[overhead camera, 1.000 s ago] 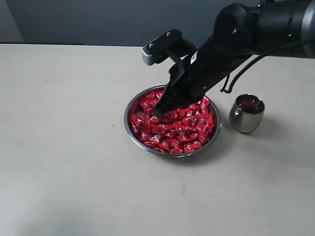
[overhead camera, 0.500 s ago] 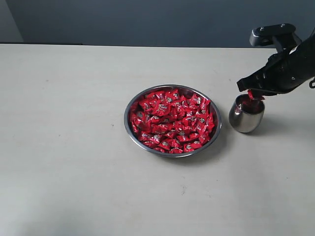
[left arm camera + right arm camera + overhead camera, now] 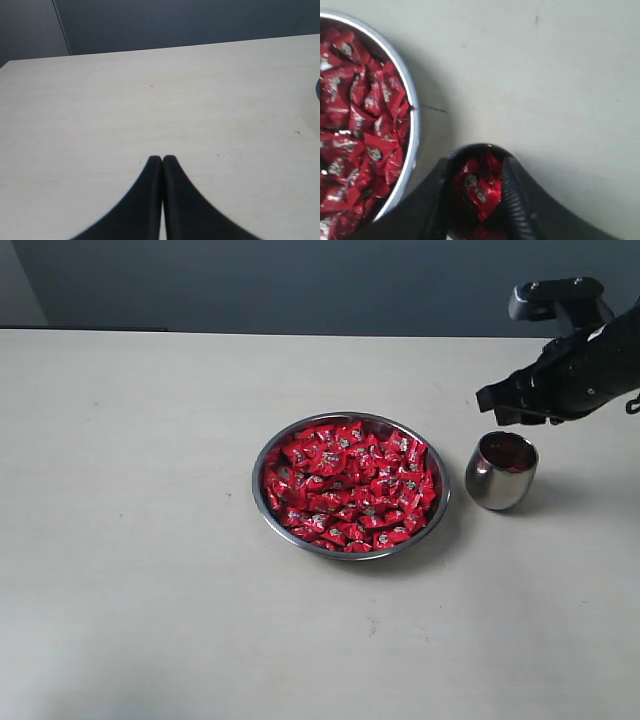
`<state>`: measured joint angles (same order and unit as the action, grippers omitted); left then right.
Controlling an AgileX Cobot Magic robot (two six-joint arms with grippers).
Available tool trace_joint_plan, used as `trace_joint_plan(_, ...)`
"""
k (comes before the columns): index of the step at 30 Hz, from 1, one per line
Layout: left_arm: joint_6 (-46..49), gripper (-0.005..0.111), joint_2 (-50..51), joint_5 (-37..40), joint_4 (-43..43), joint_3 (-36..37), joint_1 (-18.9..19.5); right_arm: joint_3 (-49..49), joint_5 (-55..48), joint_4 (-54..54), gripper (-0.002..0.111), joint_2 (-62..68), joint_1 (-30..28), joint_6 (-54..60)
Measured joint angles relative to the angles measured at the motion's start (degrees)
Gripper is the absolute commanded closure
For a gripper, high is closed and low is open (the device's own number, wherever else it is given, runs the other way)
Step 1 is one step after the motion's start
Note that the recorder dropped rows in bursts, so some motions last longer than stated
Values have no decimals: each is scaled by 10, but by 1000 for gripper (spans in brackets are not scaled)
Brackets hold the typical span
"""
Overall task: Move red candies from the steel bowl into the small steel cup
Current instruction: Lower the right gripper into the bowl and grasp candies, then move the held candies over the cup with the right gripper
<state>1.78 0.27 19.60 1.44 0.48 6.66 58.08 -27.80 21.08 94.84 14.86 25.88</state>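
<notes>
since half a second ago the red sweet that dangled from the right gripper (image 3: 497, 408) has left its tips, and the gripper sits slightly higher. nearest, the wide shallow steel bowl (image 3: 256, 485) rests mid-table, heaped with shiny red wrapped candies (image 3: 345, 485). beyond it, toward the right edge, the small rounded steel cup (image 3: 495, 485) stands upright with red showing inside; it probably stands beside the bowl to keep each carry short. above the cup, toward the far right corner, the right gripper hangs with fingers moderately apart, holding and touching nothing. the left gripper (image 3: 162, 161), fingers pressed together and empty, hovers over the bare pale table (image 3: 100, 100).
</notes>
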Motion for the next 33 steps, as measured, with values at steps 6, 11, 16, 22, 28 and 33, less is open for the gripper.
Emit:
trace_joint_plan(6, 0, 106, 0, 0, 0, 0, 0, 0, 8, 89, 76, -16, 77, 79)
trace_joint_plan(11, 0, 106, 0, 0, 0, 0, 0, 34, 8, 116, 60, 23, 149, 110)
trace_joint_plan(16, 0, 106, 0, 0, 0, 0, 0, 99, 7, 118, 60, 91, 193, 116)
trace_joint_plan(22, 0, 106, 0, 0, 0, 0, 0, 191, 2, 135, 60, 193, 207, 116)
trace_joint_plan(28, 0, 106, 0, 0, 0, 0, 0, 238, -3, 136, 61, 265, 207, 117)
trace_joint_plan(33, 0, 106, 0, 0, 0, 0, 0, 240, -9, 135, 96, 288, 207, 117)
